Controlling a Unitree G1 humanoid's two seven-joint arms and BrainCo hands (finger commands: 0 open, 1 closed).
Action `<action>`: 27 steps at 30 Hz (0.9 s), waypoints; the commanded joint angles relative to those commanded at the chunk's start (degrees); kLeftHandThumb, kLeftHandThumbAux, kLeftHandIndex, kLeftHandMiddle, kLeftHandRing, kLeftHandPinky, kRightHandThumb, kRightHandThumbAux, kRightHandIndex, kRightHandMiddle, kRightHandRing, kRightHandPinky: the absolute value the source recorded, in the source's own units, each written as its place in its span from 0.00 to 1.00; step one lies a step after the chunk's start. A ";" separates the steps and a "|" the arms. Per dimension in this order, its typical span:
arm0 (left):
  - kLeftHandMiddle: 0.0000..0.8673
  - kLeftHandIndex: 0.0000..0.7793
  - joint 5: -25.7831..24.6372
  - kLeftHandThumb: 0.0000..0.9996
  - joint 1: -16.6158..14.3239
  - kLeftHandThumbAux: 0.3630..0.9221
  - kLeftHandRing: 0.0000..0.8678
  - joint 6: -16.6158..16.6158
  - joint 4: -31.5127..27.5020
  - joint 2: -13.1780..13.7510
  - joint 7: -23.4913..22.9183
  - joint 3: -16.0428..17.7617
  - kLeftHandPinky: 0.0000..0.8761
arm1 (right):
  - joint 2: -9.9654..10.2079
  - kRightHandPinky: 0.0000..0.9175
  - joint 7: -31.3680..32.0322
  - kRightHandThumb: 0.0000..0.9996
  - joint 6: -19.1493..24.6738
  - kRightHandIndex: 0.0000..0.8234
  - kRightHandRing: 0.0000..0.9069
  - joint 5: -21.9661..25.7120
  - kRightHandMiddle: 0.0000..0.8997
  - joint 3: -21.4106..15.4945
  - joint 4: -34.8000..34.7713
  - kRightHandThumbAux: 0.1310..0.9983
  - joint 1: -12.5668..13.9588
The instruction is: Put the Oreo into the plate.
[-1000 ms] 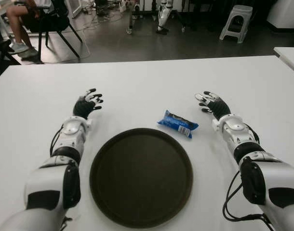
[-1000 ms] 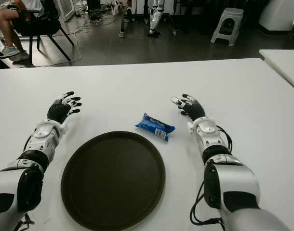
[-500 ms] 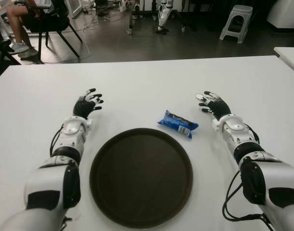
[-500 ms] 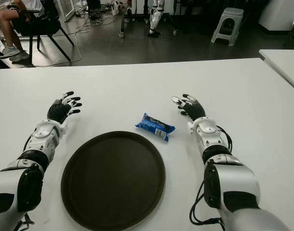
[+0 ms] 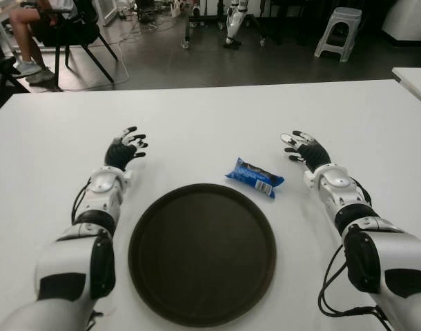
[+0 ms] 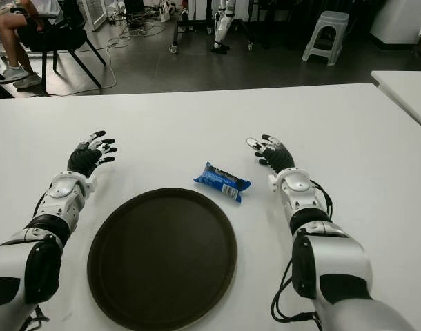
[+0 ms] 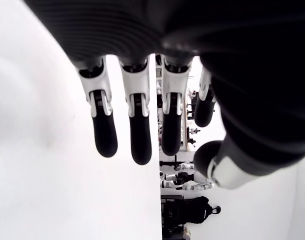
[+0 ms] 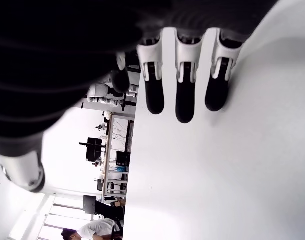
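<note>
A blue Oreo packet [image 5: 255,177] lies on the white table [image 5: 210,117], just past the far right rim of a round dark brown plate [image 5: 202,252]. The plate holds nothing. My right hand [image 5: 301,147] is to the right of the packet, a short gap away, fingers spread and holding nothing. My left hand [image 5: 126,146] shows at the far left of the plate, fingers also spread and empty. Both wrist views show straight fingers [image 7: 135,130] [image 8: 185,95] over bare white table.
Beyond the table's far edge is a dark floor with a chair and a seated person [image 5: 38,27] at the left, a white stool [image 5: 340,31] at the right, and another table's corner [image 5: 414,79].
</note>
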 joint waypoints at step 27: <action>0.31 0.21 0.88 0.17 0.05 0.58 0.33 -0.14 0.04 0.01 1.06 -0.57 0.36 | 0.06 0.26 -0.08 0.15 0.27 0.13 0.25 -0.03 0.24 -0.02 0.03 0.45 -0.16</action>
